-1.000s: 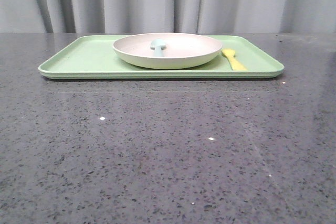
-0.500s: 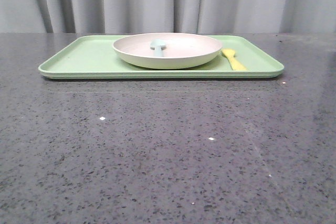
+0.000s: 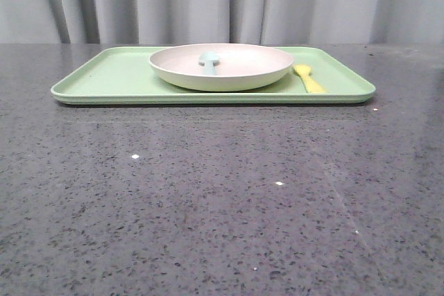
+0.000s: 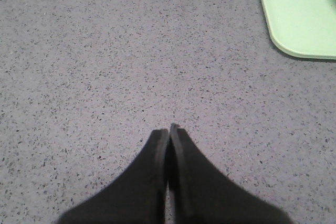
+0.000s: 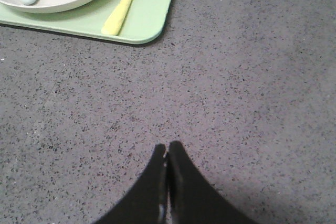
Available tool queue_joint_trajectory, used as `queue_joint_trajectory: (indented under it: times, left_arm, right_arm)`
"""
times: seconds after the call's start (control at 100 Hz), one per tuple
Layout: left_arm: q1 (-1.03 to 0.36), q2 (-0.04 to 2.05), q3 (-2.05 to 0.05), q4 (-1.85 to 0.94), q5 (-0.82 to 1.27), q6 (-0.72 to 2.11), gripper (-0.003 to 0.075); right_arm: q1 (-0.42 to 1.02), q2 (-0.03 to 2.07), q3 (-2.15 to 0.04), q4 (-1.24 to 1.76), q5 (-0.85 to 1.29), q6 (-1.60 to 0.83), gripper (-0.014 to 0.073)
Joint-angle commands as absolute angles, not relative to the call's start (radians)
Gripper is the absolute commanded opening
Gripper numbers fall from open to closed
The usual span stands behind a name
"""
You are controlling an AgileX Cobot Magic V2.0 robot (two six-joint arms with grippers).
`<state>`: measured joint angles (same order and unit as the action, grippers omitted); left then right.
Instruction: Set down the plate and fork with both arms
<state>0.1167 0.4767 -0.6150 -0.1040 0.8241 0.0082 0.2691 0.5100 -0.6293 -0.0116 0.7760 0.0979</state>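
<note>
Plate [image 3: 221,67] sits on the green tray [image 3: 104,77], roughly mid-tray, with a light blue utensil [image 3: 209,61] inside it. Fork [image 3: 309,78] lies flat on the tray just right of the plate. Left gripper [image 4: 168,129] and right gripper [image 5: 167,149]: fingers pressed together, holding nothing, both over bare table [image 3: 222,199] off the tray.
</note>
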Motion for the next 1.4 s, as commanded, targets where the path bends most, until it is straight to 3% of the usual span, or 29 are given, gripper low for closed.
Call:
queue_joint_trajectory:
  times: [0.0,0.23,0.55,1.21,1.39]
  left_arm:
    - [0.119,0.482,-0.642,-0.11,0.76,0.0,-0.002]
    - [0.119,0.482,-0.638,-0.11,0.715,0.0,-0.002]
    - [0.119,0.353,-0.453,-0.066,0.209,0.0,-0.002]
    - [0.024,-0.036,-0.043,0.043,0.014,0.0,-0.002]
    - [0.024,-0.034,-0.005,0.045,-0.018,0.0,-0.002]
  right_arm:
    - [0.264,0.508,-0.653,-0.024,0.709,0.087,-0.0119]
    - [0.264,0.508,-0.653,-0.024,0.709,0.087,-0.0119]
    - [0.264,0.508,-0.653,-0.024,0.709,0.087,-0.0119]
    - [0.264,0.508,-0.653,-0.024,0.709,0.087,-0.0119]
    - [0.264,0.508,-0.653,-0.024,0.71,0.087,-0.0119]
